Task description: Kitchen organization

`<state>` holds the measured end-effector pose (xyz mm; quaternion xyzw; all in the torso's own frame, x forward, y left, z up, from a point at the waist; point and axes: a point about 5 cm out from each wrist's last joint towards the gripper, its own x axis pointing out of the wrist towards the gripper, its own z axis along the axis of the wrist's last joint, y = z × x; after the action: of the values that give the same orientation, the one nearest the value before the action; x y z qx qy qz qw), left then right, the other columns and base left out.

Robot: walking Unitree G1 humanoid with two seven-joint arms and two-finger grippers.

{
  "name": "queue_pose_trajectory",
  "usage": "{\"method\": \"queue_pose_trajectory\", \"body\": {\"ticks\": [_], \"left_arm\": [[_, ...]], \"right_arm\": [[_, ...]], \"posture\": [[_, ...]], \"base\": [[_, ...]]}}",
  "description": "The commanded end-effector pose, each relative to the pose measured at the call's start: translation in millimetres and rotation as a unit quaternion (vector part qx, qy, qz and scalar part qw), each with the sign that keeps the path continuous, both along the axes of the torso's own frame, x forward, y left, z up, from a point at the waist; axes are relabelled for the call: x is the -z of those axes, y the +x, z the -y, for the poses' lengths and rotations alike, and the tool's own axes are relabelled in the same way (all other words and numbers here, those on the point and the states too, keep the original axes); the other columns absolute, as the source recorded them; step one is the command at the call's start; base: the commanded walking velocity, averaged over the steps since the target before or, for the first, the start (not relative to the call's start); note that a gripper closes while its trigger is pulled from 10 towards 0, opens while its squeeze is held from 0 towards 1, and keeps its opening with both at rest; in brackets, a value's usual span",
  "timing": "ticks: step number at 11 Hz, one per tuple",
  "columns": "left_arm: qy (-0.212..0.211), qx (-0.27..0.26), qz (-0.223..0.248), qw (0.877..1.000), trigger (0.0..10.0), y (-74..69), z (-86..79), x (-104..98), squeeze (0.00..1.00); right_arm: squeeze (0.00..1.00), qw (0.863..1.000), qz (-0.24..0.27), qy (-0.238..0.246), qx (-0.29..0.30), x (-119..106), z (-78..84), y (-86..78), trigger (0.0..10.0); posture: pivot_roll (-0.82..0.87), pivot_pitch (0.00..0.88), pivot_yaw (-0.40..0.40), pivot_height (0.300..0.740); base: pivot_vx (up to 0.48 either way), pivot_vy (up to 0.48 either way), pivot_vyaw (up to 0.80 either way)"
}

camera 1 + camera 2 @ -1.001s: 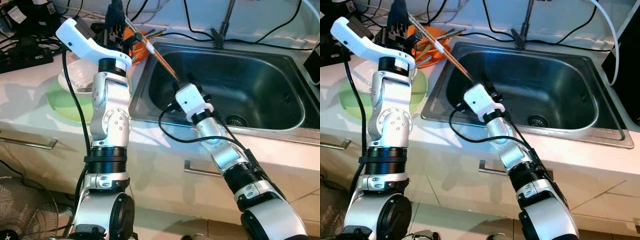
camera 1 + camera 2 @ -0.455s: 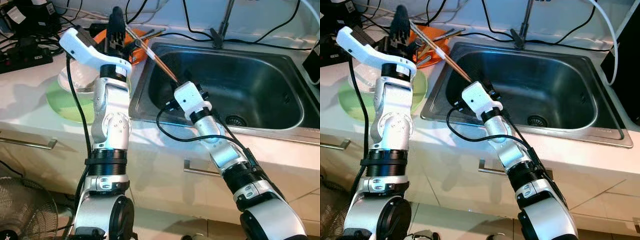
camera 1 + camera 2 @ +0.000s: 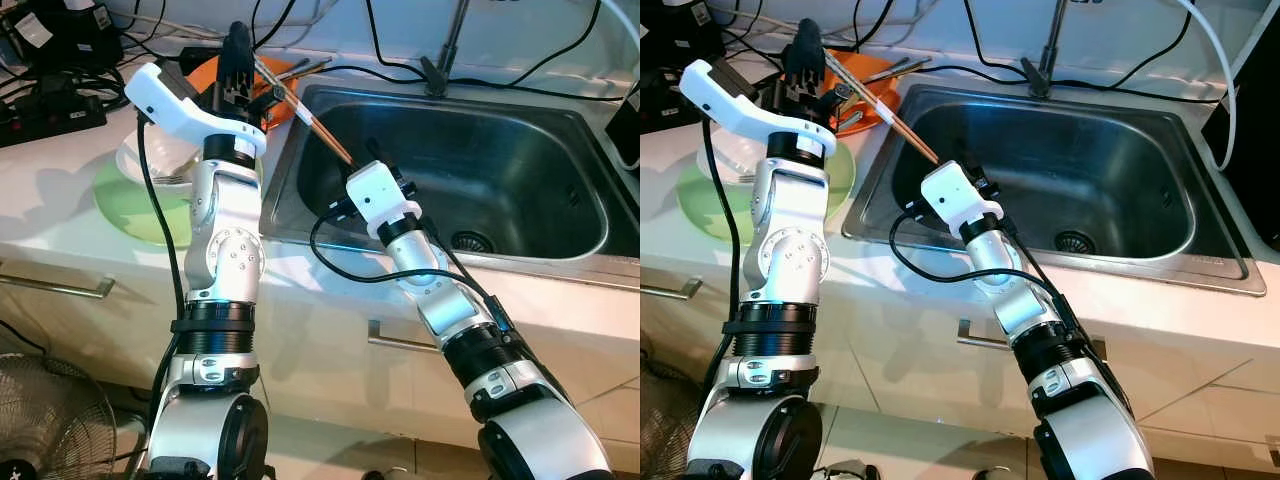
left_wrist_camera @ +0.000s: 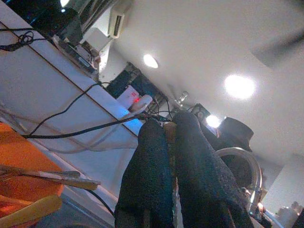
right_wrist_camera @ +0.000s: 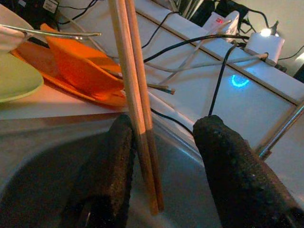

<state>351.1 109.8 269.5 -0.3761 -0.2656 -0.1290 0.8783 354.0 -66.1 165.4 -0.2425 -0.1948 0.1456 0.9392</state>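
Over sink (image 3: 520,180) left rim, left end effector (image 4: 172,142) pinching chopsticks (image 5: 135,109) upper end; right end effector (image 5: 164,161) gaping wide around lower end, only one finger touching. Orange tray (image 5: 76,66) beside sink.

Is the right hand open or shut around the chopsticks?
Open. In the right wrist view the chopsticks lean against one finger of the right hand; a clear gap separates them from the other.

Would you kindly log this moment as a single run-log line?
left claw: shut on chopsticks, near orange tray | right claw: open, chopsticks against one finger, over sink
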Motion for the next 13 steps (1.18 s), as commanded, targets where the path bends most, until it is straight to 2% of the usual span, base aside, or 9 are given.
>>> {"method": "queue_pose_trajectory", "body": {"ticks": [1, 2, 13], "left_arm": [[-0.029, 0.033, -0.022, 0.999, 10.0, -3.2, 23.7, 10.3, 0.0], [-0.029, 0.034, -0.022, 0.999, 10.0, -3.4, 23.9, 10.4, 0.0], [-0.012, 0.042, -0.022, 0.999, 10.0, -3.9, 27.5, 4.9, 0.0]], "right_arm": [[0.0, 1.0, 0.008, 0.015, -0.003, -7.5, -0.3, 0.8, 4.7], [0.0, 1.0, 0.007, 0.02, -0.006, -7.7, -0.7, 0.5, 0.0], [0.0, 1.0, -0.005, 0.02, -0.01, -3.2, -1.4, -0.1, 0.0]], "posture": [[0.03, 0.041, -0.01, 0.74], [0.03, 0.041, -0.01, 0.74], [0.04, 0.043, -0.011, 0.74]], "base": [[0.0, 0.0, 0.0], [0.0, 0.0, 0.0], [0.0, 0.0, 0.0]]}}
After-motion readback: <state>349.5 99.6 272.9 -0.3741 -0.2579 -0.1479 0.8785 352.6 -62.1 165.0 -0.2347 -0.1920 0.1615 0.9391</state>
